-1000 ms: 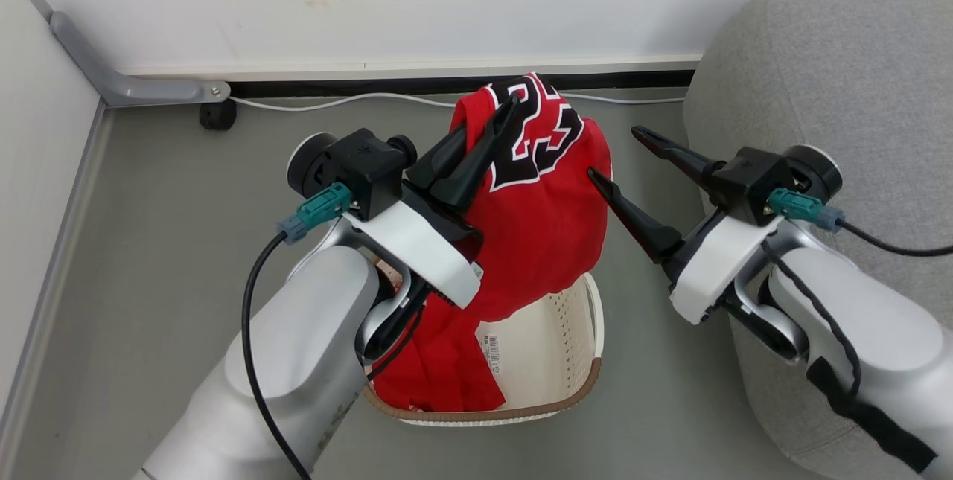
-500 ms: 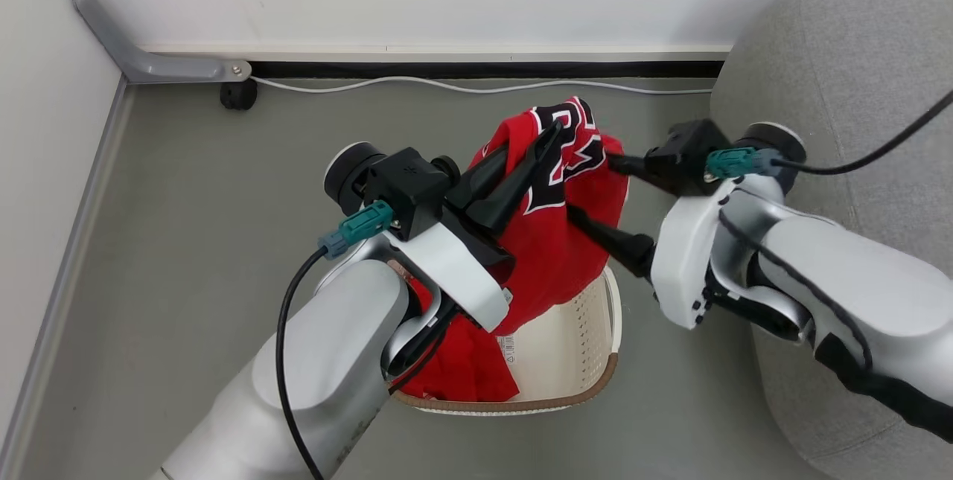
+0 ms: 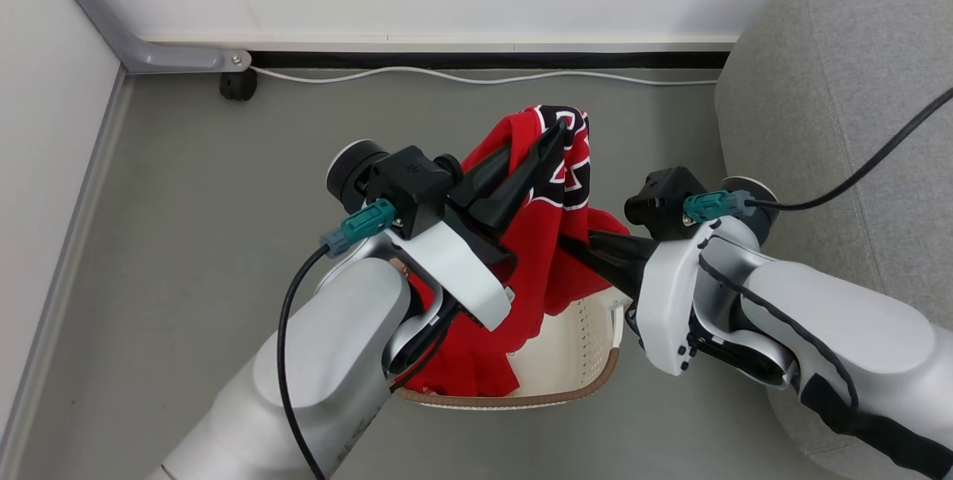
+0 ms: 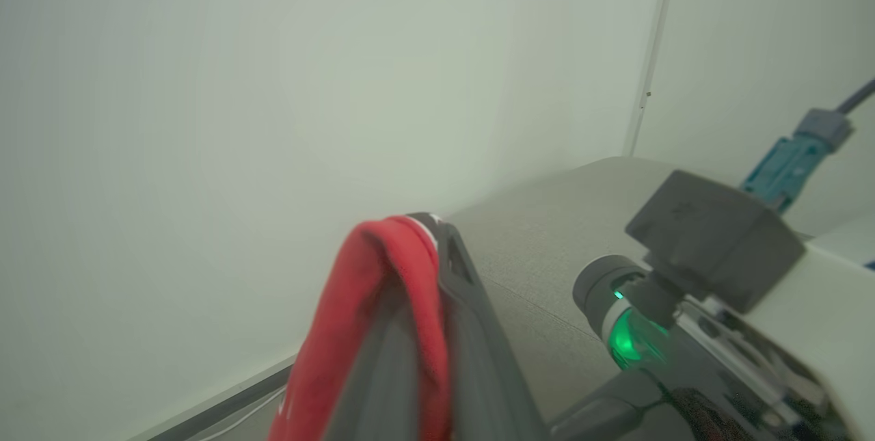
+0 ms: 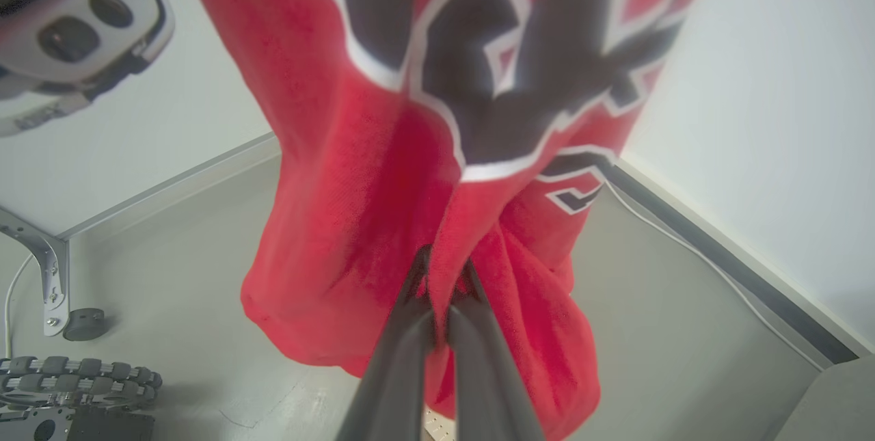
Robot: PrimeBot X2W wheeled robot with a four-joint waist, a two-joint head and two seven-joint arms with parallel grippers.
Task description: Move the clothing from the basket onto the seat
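Above the basket [image 3: 588, 331], the left hand [image 3: 536, 141] is clamped shut on the jersey [image 3: 536, 264] and holds it up. The plain red garment [image 3: 454, 368] lies inside the basket. From the basket's right, the right hand [image 5: 444, 277] pinches a lower fold of the jersey. The seat [image 3: 819, 93] stands right of the basket.

The floor [image 3: 186, 205] is grey and smooth. A white basket [image 3: 592, 331] with a brown rim stands on it in the lower middle of the head view. A thin white cable [image 3: 447, 78] lies along the top, just by the wall. In the upper left sits a small black foot [image 3: 238, 85] — right under the end of a grey metal bar [image 3: 149, 56]. A big grey seat [image 3: 819, 130] stands on the right side.
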